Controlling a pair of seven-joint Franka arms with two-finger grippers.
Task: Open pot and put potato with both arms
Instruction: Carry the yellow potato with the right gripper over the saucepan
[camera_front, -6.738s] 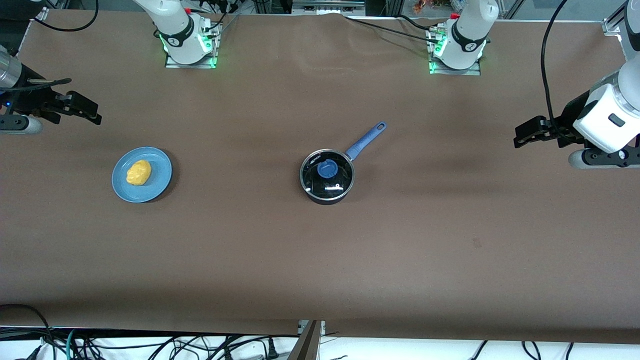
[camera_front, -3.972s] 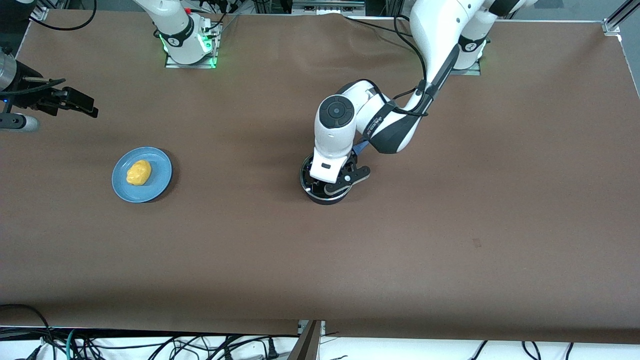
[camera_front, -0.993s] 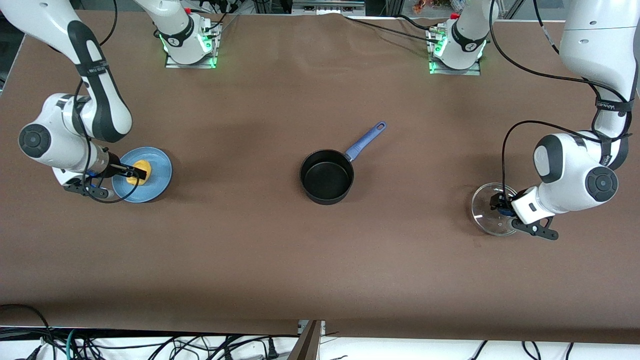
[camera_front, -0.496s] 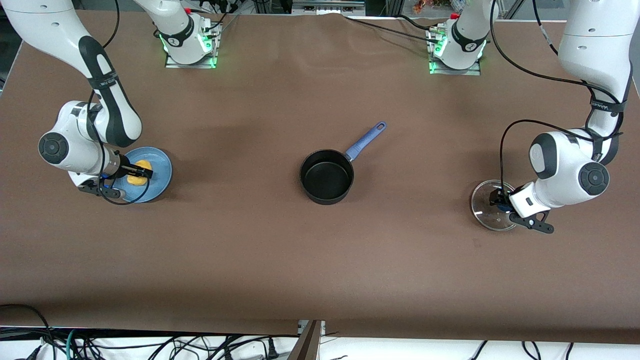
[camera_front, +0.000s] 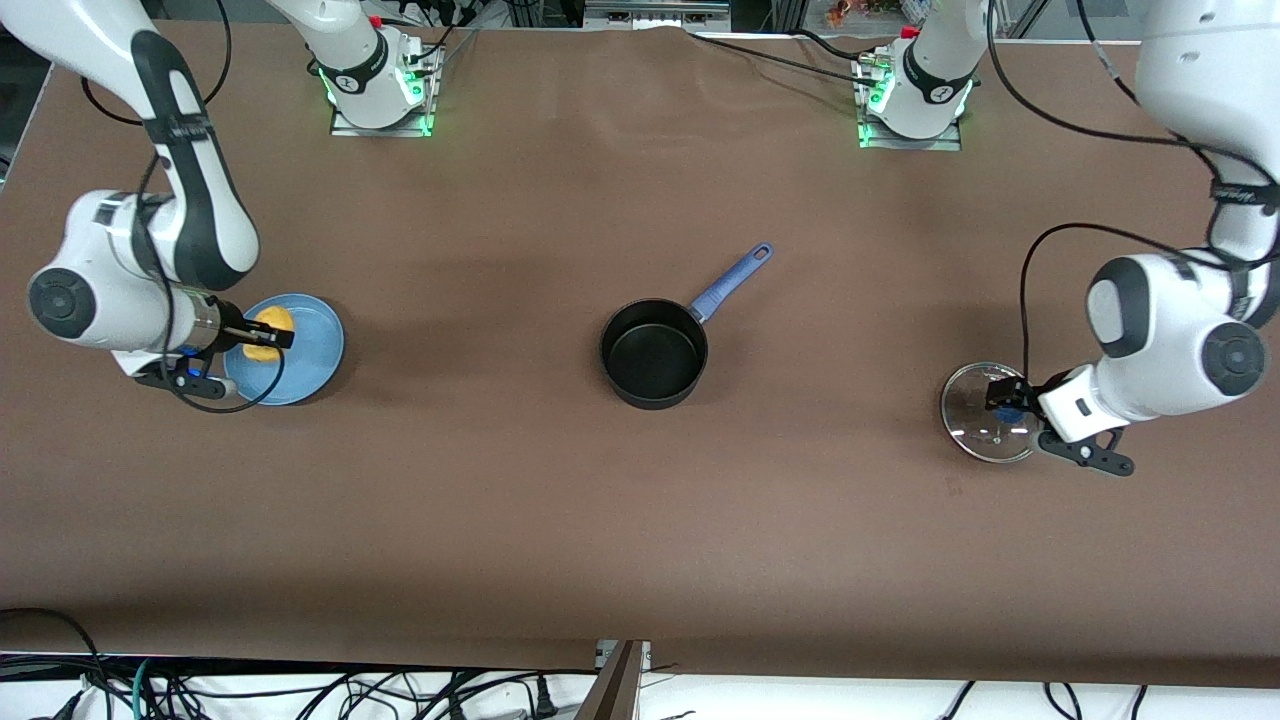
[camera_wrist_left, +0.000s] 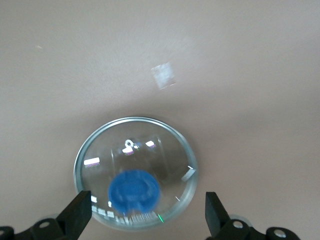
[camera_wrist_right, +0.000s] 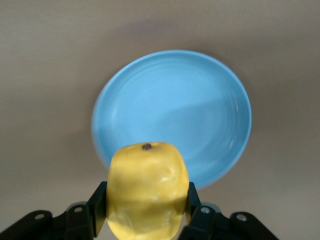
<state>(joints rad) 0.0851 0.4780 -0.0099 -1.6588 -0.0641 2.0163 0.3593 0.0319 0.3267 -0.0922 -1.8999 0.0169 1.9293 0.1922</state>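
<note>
The black pot (camera_front: 654, 352) with its blue handle (camera_front: 733, 279) stands open at the table's middle. Its glass lid (camera_front: 985, 411) with the blue knob (camera_wrist_left: 134, 191) lies flat on the table toward the left arm's end. My left gripper (camera_front: 1008, 401) is just above the lid, open, fingers (camera_wrist_left: 78, 214) wide on either side of the knob. My right gripper (camera_front: 264, 336) is shut on the yellow potato (camera_front: 268, 329) and holds it lifted over the light-blue plate (camera_front: 310, 350); the potato (camera_wrist_right: 148, 189) fills the space between the fingers (camera_wrist_right: 98, 206).
The plate (camera_wrist_right: 172, 112) sits toward the right arm's end of the brown table. Both arm bases (camera_front: 378, 85) (camera_front: 915, 90) stand along the table edge farthest from the front camera. Cables hang past the table's nearest edge.
My left gripper has opened and let go of the lid's knob, rising slightly away from it. My right gripper has lifted the potato off the plate.
</note>
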